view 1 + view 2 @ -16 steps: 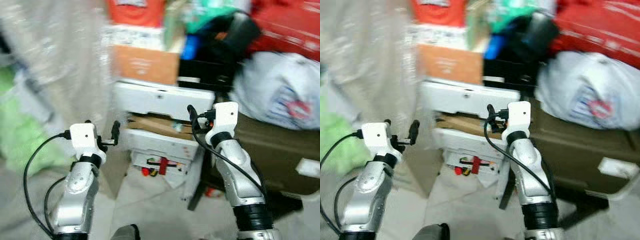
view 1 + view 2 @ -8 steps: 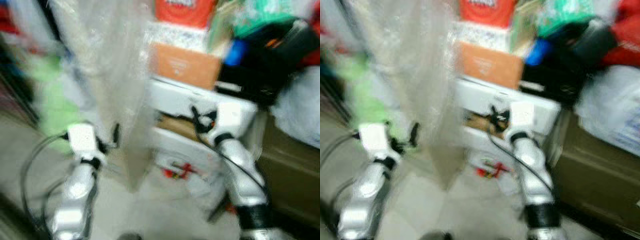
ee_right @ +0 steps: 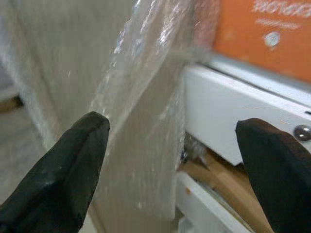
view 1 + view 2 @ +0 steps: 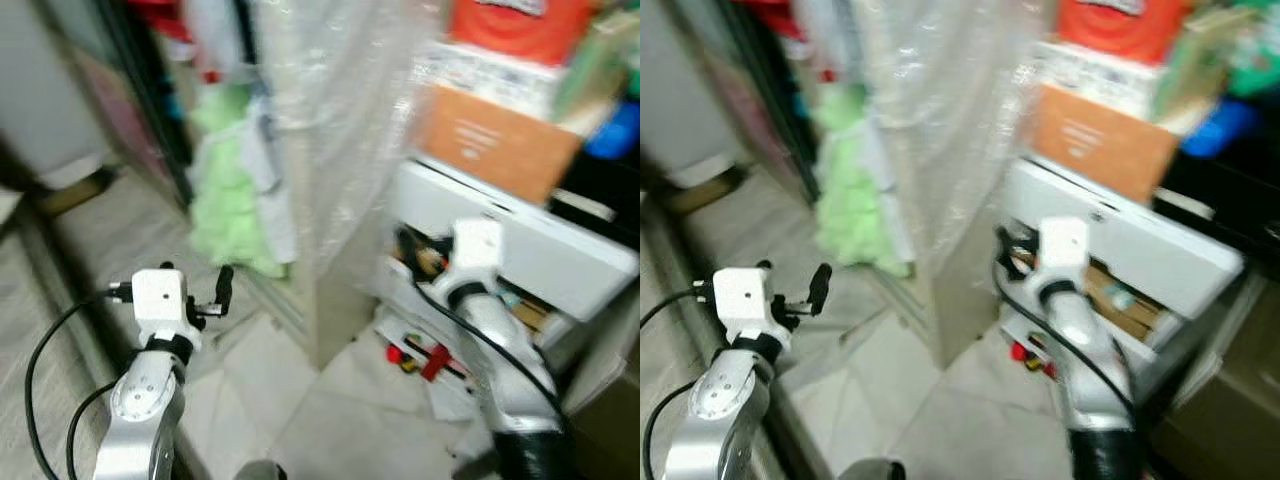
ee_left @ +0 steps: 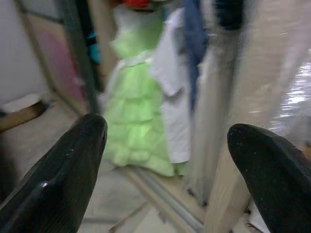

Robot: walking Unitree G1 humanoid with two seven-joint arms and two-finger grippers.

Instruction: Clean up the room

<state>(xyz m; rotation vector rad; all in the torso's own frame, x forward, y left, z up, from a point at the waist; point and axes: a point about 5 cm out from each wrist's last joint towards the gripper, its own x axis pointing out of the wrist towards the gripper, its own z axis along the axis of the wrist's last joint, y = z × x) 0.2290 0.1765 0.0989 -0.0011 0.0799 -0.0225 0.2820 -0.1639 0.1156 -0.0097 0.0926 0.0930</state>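
I face a cluttered corner while the view is blurred. A light green fluffy garment (image 4: 228, 195) and a white cloth (image 5: 172, 82) hang by a dark frame, reaching the tiled floor. My left gripper (image 4: 205, 288) is held out low toward them, open and empty, with its fingers (image 5: 73, 160) spread wide. My right gripper (image 3: 171, 124) is open and empty too. It sits close to a clear plastic sheet (image 4: 340, 120) and a stack of white panels (image 4: 520, 245). Small red items (image 4: 428, 360) lie on the floor under the stack.
An orange cardboard box (image 4: 490, 140) sits on the white stack, with a red box (image 4: 520, 25) above it. A dark upright frame (image 4: 150, 90) stands left of the garment. A floor rail (image 5: 160, 206) runs along under the hanging clothes. Tiled floor (image 4: 300, 420) lies before me.
The camera has swung left: the stack of boxes now sits at the right of the picture, and the green garment and floor have come more fully into view. Both arms have moved.
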